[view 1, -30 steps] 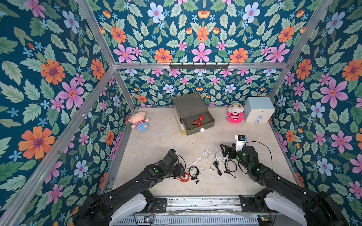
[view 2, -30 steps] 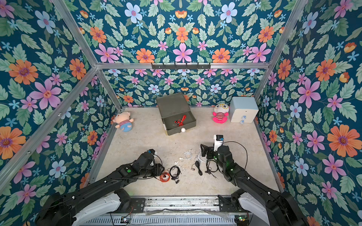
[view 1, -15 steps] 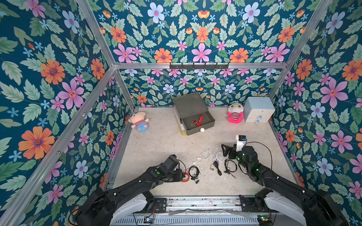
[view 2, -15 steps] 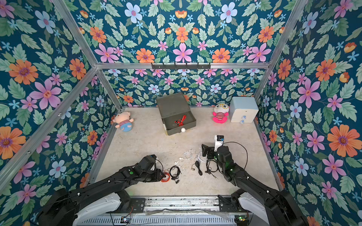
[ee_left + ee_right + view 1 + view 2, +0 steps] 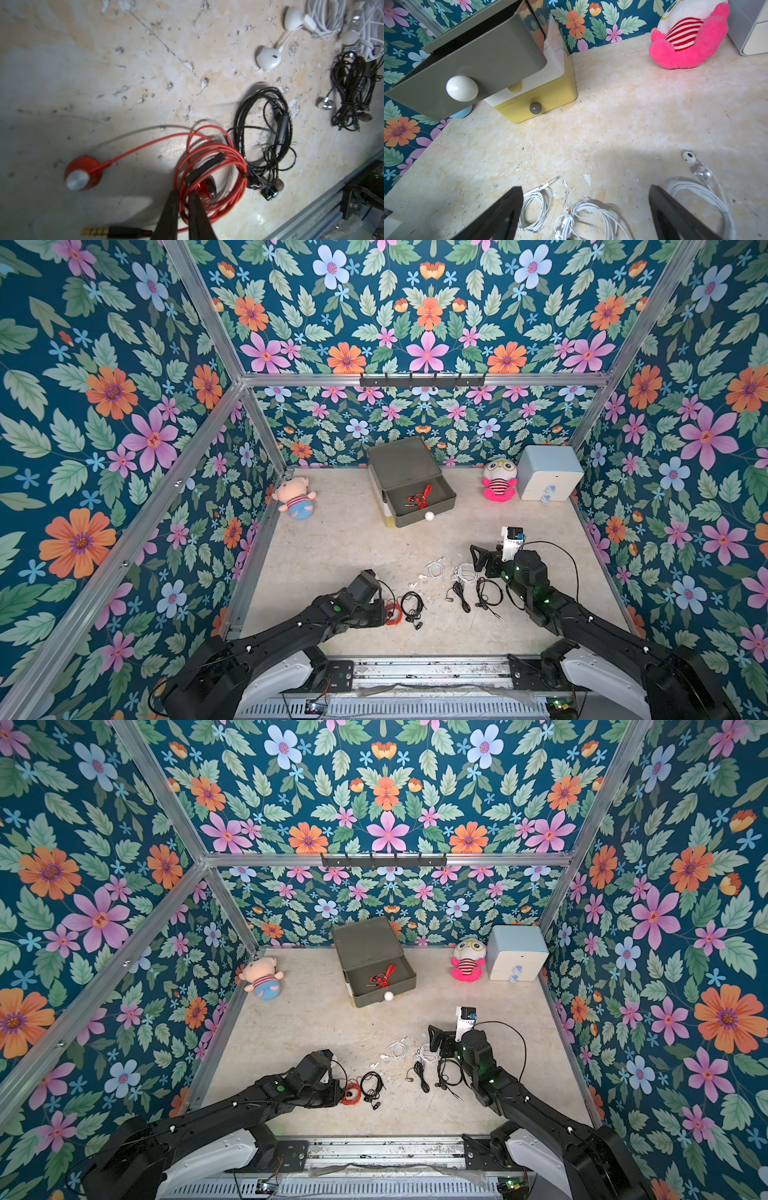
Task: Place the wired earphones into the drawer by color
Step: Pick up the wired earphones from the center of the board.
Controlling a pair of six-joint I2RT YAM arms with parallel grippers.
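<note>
Two red-orange sets of wired earphones are in view. One red set [image 5: 420, 498] lies inside the dark grey top drawer [image 5: 440, 510], which stands open on the three-tier chest [image 5: 403, 462] at the far middle of the table [image 5: 332, 551]. The other red set [image 5: 209, 166] lies at the near left end of the scattered cords. The left claw [image 5: 184, 192] is clenched on strands of this coil.

Three black sets lie in a row on the near part of the table. One [image 5: 411, 603] is just right of the gripped red coil, and two more [image 5: 460, 593] [image 5: 486, 592] lie further right.

Just beyond them, both top views show two white coils [image 5: 436, 568] [image 5: 466, 573]. The right wrist view shows three loops of white cord, and I cannot tell whether they are separate sets. The right claw [image 5: 585, 188] is spread wide above these white coils and grasps nothing.

The chest has three ball knobs: white [image 5: 462, 88], yellow [image 5: 515, 86] and grey [image 5: 535, 108]. Its white and mustard drawers are closed.

Two plush toys sit at the far side, one far left [image 5: 295, 499] and one far right [image 5: 498, 485]. One pale blue chest [image 5: 548, 477] stands beside the right one.
</note>
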